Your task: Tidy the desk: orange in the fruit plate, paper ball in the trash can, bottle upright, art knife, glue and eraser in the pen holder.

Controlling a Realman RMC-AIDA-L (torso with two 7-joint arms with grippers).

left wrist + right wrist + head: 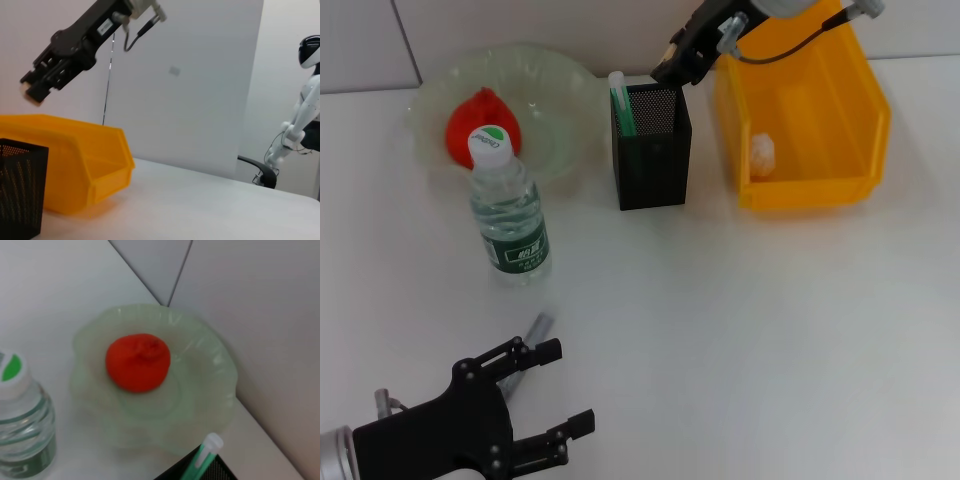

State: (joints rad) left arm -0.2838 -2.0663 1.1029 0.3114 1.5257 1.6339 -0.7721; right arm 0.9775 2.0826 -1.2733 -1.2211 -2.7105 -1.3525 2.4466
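The orange (pixel 480 122) (pixel 138 361) lies in the fruit plate (pixel 560 90) (pixel 210 390). In front of the plate the bottle (pixel 508 210) (pixel 20 410) stands upright. The art knife (pixel 621 102) (pixel 205 455) sticks out of the pen holder (pixel 652 160) (pixel 20 190). The paper ball (pixel 763 151) rests in the trash can (pixel 820 110) (pixel 75 170). My right gripper (pixel 675 58) (pixel 34 91) hovers above the holder's back right corner, shut on a small tan piece, the eraser (pixel 27 92). My left gripper (pixel 565 390) is open near the front left, above the grey glue (pixel 539 327).
The trash can stands right beside the pen holder at the back right. A white humanoid robot (pixel 306 100) and a chair (pixel 257 170) stand beyond the table's far edge in the left wrist view.
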